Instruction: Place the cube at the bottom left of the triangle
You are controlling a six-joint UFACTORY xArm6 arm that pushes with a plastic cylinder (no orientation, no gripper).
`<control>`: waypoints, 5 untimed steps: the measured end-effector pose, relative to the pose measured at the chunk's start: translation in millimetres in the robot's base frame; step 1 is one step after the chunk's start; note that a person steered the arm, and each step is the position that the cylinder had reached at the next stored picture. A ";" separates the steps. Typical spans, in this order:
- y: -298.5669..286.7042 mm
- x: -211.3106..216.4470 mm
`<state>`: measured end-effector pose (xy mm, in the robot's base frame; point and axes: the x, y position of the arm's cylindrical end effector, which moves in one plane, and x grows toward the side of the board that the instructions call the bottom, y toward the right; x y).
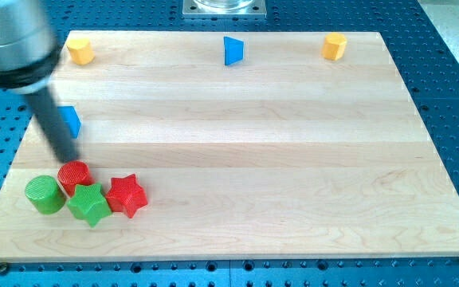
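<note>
A blue cube (pixel 72 120) sits near the board's left edge, partly hidden behind my dark rod. A blue triangle (pixel 233 50) sits at the view's top centre, far to the upper right of the cube. My tip (pixel 69 158) is moving low over the board just below the cube and just above a red cylinder (pixel 75 176). I cannot tell whether the rod touches the cube.
A cluster lies at the bottom left: the red cylinder, a green cylinder (pixel 45 195), a green star (pixel 88 204) and a red star (pixel 127 196). A yellow block (pixel 80 50) sits at the top left and another yellow block (pixel 335 46) at the top right.
</note>
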<state>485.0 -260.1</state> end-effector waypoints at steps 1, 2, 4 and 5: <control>-2.4 -38.8; 46.8 -100.8; 108.8 -138.8; 126.1 -92.7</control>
